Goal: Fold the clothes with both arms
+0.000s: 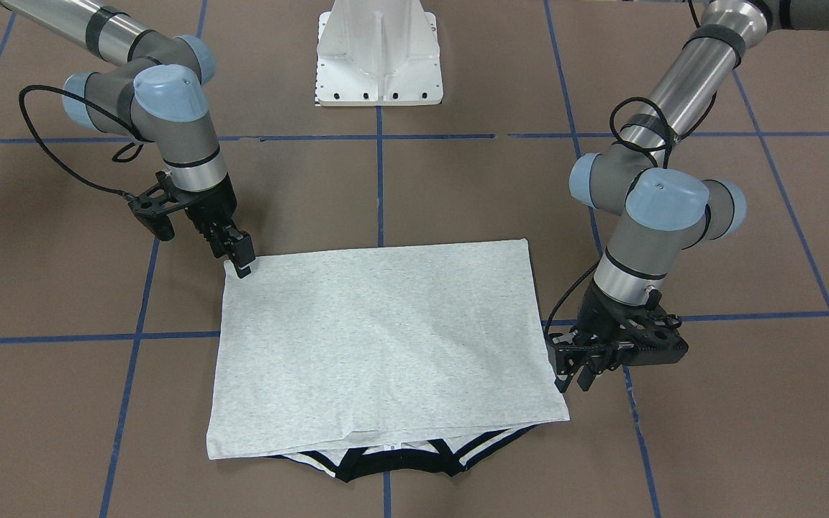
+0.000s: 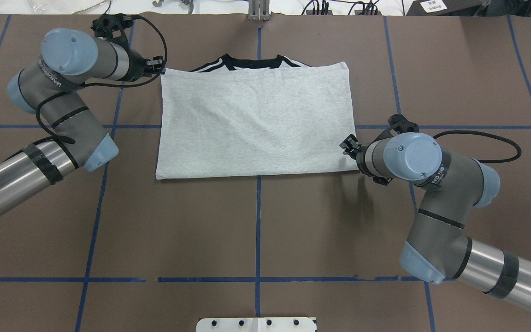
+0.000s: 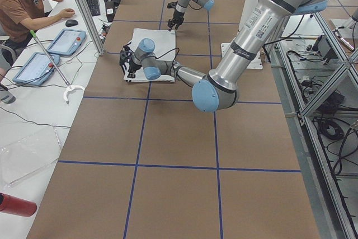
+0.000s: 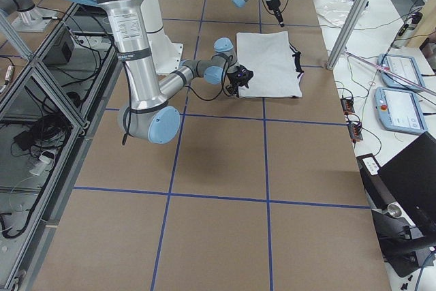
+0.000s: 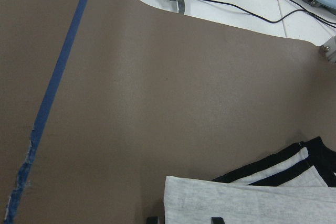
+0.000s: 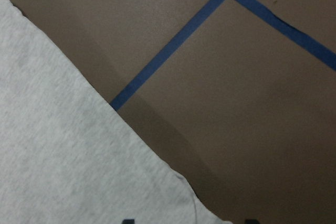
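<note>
**Figure.** Two-arm folding, shown with 12 o'clock pointing away from the robot. The left gripper (image 1: 575, 380) hovers above the 10 o'clock corner of the T-shirt (image 2: 256, 124). Its wrist view shows the jaws spread, with the cloth corner between them and not pinched. The right gripper (image 1: 243, 265) stands at the 4 o'clock corner, its jaws likewise spread astride the edge.

The shirt lies flat as a grey rectangle at mid-table, doubled over. The black collar (image 2: 252, 67) and striped cuffs (image 2: 208, 68) peek out along the 12 o'clock edge. One crosswise fold therefore looks complete, and placing the grippers at diagonal corners probably lets each arm work a corner without crossing the other.

The brown table (image 2: 256, 230) carries a grid of blue tape (image 2: 258, 216). A white pedestal (image 1: 380, 54) stands at 6 o'clock. A seated person (image 3: 22, 4) and tablets (image 3: 66, 41) occupy a bench beyond 12 o'clock.
</note>
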Robot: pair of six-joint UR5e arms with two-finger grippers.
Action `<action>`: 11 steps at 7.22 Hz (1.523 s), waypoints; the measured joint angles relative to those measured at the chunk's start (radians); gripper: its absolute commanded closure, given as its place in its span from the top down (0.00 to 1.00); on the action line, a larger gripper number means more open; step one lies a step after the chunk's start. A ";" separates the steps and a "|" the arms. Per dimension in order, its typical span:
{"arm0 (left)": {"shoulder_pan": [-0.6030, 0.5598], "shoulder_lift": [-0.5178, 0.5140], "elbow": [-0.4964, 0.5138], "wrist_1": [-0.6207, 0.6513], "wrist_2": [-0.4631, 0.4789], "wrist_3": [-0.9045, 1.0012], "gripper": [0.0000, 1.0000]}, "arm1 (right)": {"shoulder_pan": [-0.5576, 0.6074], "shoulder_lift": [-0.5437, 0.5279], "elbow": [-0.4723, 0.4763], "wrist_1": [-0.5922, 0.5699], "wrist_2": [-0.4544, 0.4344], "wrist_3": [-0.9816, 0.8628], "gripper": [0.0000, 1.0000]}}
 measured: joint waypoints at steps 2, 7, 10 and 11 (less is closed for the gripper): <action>0.000 0.000 -0.001 0.000 0.000 0.000 0.44 | -0.007 0.000 -0.006 -0.003 -0.001 0.021 0.00; -0.002 0.005 -0.022 -0.001 -0.031 0.000 0.38 | -0.047 -0.050 0.149 -0.075 0.010 0.048 0.00; 0.002 0.110 -0.193 0.006 -0.159 -0.047 1.00 | -0.333 -0.080 0.534 -0.510 0.015 0.154 0.00; 0.009 0.157 -0.275 0.009 -0.204 -0.089 1.00 | -0.444 -0.085 0.600 -0.593 0.019 0.198 0.00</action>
